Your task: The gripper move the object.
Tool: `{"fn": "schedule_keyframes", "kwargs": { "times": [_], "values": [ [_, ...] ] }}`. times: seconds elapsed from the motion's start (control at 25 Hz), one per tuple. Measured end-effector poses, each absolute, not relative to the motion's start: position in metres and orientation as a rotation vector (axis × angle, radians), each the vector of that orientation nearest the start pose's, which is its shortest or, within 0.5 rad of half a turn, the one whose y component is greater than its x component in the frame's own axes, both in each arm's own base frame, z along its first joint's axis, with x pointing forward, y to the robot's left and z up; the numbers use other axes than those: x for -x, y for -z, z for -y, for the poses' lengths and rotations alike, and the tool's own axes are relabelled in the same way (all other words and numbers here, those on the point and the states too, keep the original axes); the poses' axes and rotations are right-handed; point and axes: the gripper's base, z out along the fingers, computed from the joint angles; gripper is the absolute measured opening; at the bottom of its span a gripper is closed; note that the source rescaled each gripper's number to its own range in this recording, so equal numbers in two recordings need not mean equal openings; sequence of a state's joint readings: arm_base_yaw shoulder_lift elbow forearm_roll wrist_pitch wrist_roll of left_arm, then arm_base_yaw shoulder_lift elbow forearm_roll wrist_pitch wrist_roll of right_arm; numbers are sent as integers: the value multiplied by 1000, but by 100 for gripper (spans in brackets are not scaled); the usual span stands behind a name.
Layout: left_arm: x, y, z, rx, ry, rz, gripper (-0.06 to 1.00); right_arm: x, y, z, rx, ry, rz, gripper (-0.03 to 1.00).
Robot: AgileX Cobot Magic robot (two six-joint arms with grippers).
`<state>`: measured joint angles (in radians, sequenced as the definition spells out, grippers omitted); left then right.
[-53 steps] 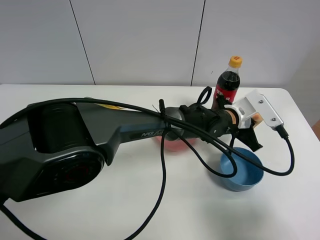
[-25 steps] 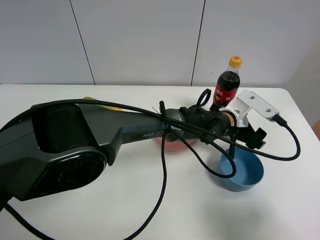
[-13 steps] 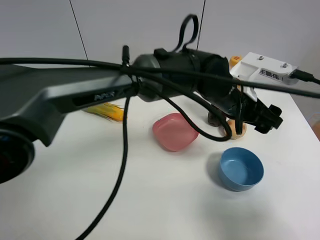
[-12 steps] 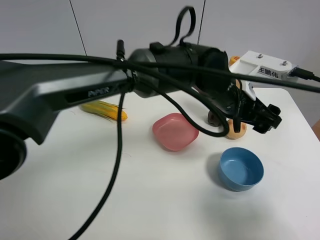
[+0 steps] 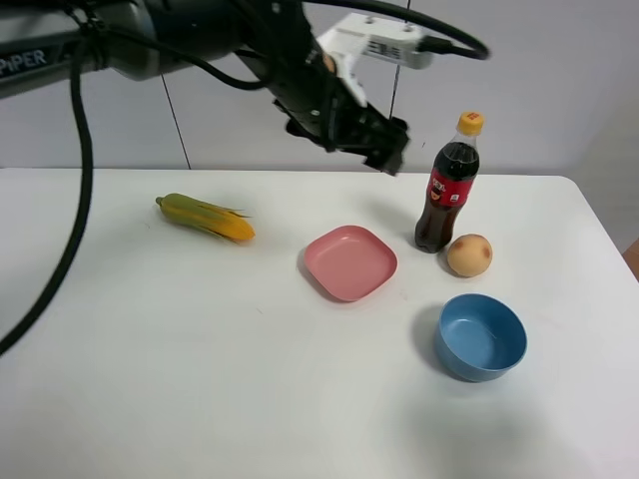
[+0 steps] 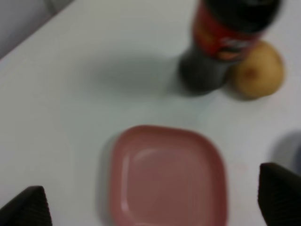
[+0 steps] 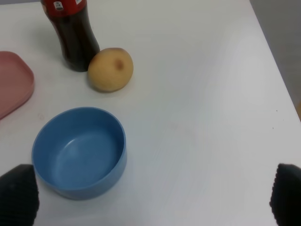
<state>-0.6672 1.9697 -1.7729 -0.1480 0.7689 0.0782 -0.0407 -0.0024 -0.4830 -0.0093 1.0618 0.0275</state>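
At the far left of the white tabletop (image 5: 150,349) lies a yellow-green corn cob (image 5: 205,218), alone and well apart from the other things. Above it and toward the middle, the black arm (image 5: 200,40) hangs high over the tabletop and touches nothing. Its left tool (image 6: 154,200) is spread wide. In the left wrist view the two dark fingertips (image 6: 28,207) stand at opposite edges with nothing held between them, and the pink plate (image 5: 349,262) is below them.

The plate is square with round corners and rests flat near the middle. To its right the cola bottle (image 5: 451,185) stands upright with a yellow cap. The potato (image 5: 469,255) rests on the tabletop just beside the bottle's base, on its right. I cannot tell if they touch. In front of the potato, a little apart, sits the blue bowl (image 5: 480,336), with nothing in it. The right tool (image 7: 153,193) is also spread wide and holds nothing.
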Motion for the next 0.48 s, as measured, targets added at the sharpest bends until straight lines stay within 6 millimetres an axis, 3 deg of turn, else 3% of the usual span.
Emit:
{"fn": "schedule_keyframes", "kwargs": {
  "times": [0.12, 0.24, 0.4, 0.48],
  "values": [
    [-367, -297, 234, -752, 323, -2374, 87, 3, -272, 1, -71, 19, -2059, 100],
    [-366, -306, 176, -653, 237, -2391, 88, 3, -272, 1, -71, 19, -2059, 100],
    [-344, -325, 96, -466, 120, -2379, 88, 3, -272, 1, -71, 19, -2059, 100],
    [-323, -341, 59, -368, 52, -2342, 90, 3, -272, 1, -71, 19, -2059, 100]
  ]
}}
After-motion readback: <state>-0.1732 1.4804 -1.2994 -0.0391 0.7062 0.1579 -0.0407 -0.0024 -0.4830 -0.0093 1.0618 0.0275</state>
